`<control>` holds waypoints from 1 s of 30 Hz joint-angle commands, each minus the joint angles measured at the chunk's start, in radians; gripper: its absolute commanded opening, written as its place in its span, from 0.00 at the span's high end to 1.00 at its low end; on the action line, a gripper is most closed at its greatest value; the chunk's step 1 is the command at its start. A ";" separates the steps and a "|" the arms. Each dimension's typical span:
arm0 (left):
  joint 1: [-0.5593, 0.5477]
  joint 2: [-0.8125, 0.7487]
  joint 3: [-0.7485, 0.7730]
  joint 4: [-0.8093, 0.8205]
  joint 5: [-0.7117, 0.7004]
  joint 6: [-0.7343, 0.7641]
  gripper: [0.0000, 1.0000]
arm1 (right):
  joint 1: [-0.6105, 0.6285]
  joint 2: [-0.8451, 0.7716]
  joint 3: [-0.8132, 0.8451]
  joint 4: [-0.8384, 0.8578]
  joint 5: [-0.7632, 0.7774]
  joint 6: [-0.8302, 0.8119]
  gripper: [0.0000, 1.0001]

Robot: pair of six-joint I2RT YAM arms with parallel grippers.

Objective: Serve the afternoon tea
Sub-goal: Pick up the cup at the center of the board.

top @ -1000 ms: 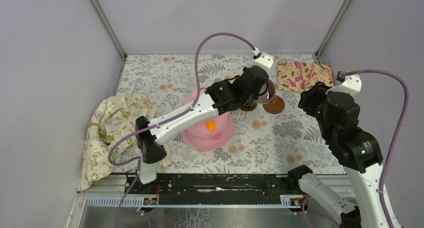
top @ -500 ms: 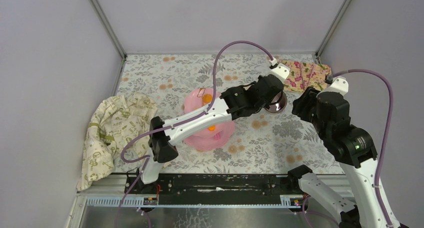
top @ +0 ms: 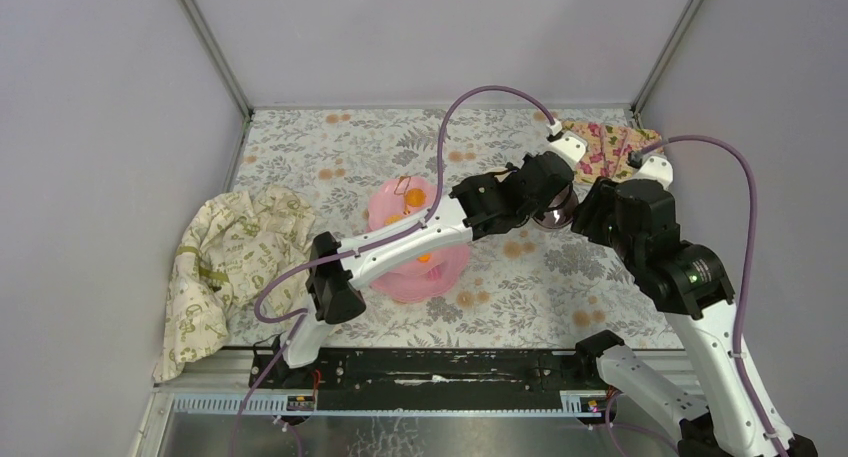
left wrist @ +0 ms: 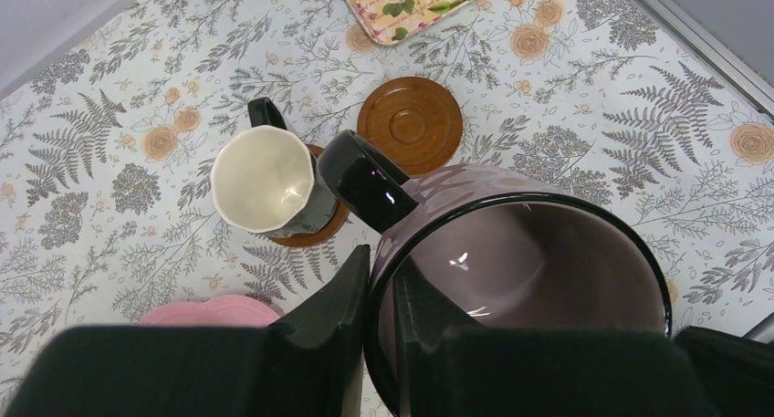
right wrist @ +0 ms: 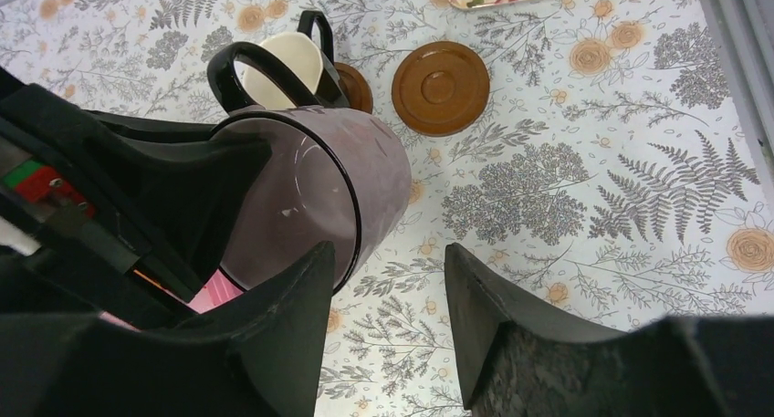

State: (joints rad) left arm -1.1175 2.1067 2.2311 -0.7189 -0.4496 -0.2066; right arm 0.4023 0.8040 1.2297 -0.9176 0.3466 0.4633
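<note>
My left gripper (top: 541, 189) is shut on the rim of a dark mug (top: 556, 211) and holds it above the table, one finger inside and one outside (left wrist: 351, 294). The held mug (left wrist: 520, 280) fills the lower right of the left wrist view. The second dark mug (left wrist: 266, 180), cream inside, stands on a brown saucer (left wrist: 315, 233). An empty brown saucer (left wrist: 411, 125) lies beside it. My right gripper (right wrist: 388, 312) is open, close beside the held mug (right wrist: 315, 193). The pink cake stand (top: 410, 262) carries orange sweets (top: 413, 195).
The floral tray (top: 605, 145) lies at the back right. The beige leaf-print cloth (top: 228, 267) is bunched at the left edge. The left arm stretches across above the cake stand. The enclosure walls stand close on the right.
The left arm has carried the mug to the right, where it hides the empty saucer from above. The right gripper has moved left and forward to meet the mug.
</note>
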 commanded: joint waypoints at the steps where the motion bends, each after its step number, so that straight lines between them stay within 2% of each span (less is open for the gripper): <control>1: -0.007 -0.022 0.056 0.064 0.002 0.004 1.00 | 0.006 0.012 -0.027 0.060 -0.014 0.012 0.46; 8: -0.013 -0.050 0.027 0.085 -0.001 -0.007 1.00 | 0.007 0.037 -0.071 0.104 -0.007 0.022 0.46; 12: -0.023 -0.066 0.000 0.101 -0.016 -0.019 1.00 | 0.007 0.063 -0.079 0.119 0.004 0.031 0.50; 20: -0.065 -0.077 -0.059 0.138 -0.114 -0.033 1.00 | 0.007 0.133 -0.094 0.133 0.044 0.043 0.71; 26: -0.075 -0.116 -0.156 0.213 -0.185 -0.046 1.00 | 0.007 0.155 -0.118 0.151 0.063 0.062 1.00; 29: -0.077 -0.155 -0.220 0.271 -0.219 -0.047 0.99 | 0.007 0.159 -0.124 0.163 0.068 0.071 1.00; 30: -0.078 -0.167 -0.242 0.293 -0.231 -0.044 0.95 | 0.006 0.159 -0.123 0.166 0.067 0.076 1.00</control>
State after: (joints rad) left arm -1.1725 2.0449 2.0430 -0.5964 -0.5762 -0.2123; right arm 0.4198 0.9604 1.1030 -0.8387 0.3450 0.4492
